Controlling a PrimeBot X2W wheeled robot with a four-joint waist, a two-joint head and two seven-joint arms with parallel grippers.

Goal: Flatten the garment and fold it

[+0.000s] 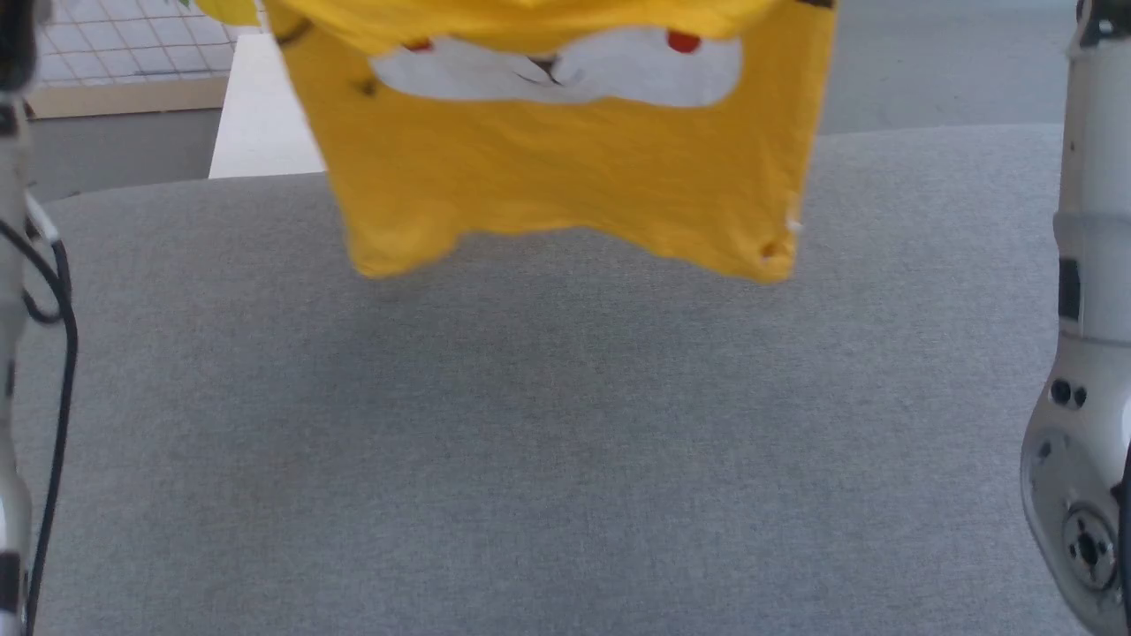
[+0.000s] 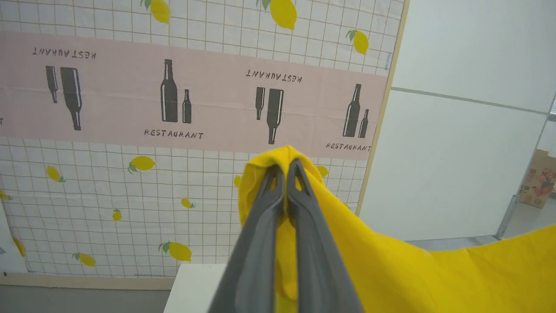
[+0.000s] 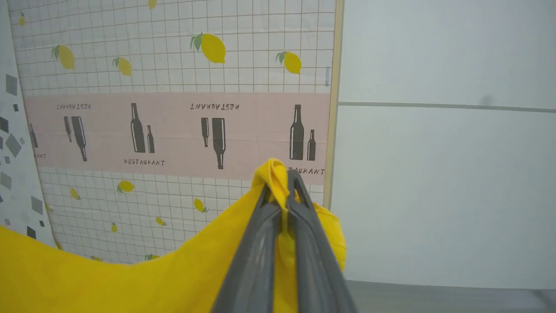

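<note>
As it hangs in the head view, the yellow T-shirt [image 1: 565, 177] is clear of the grey cloth-covered table [image 1: 565, 459]. Its printed side faces the camera, with white patches and red dots near the top edge of the picture. The lower hem droops in a wavy line and both bottom corners sag, which suggests light, limp cotton with no stiffness of its own. A pale right forearm [image 1: 1091, 353] stands at one edge, and a left forearm [image 1: 11, 265] with a black cable [image 1: 53, 291] at the other.

In the left wrist view, the left gripper [image 2: 284, 167] has its two dark fingers pressed together on a bunched corner of the shirt. The cloth falls away toward the lower right, in front of a lemon-and-bottle printed backdrop [image 2: 173, 108].

In the right wrist view, the right gripper [image 3: 280, 182] is likewise clamped on a rolled fold of yellow fabric, and the sheet runs off to the lower left.

Such soft cloth will likely crease and slide rather than resist. The two upper corners look like the sensible places to hold, kept apart so the body hangs flat before it is laid on the table.
</note>
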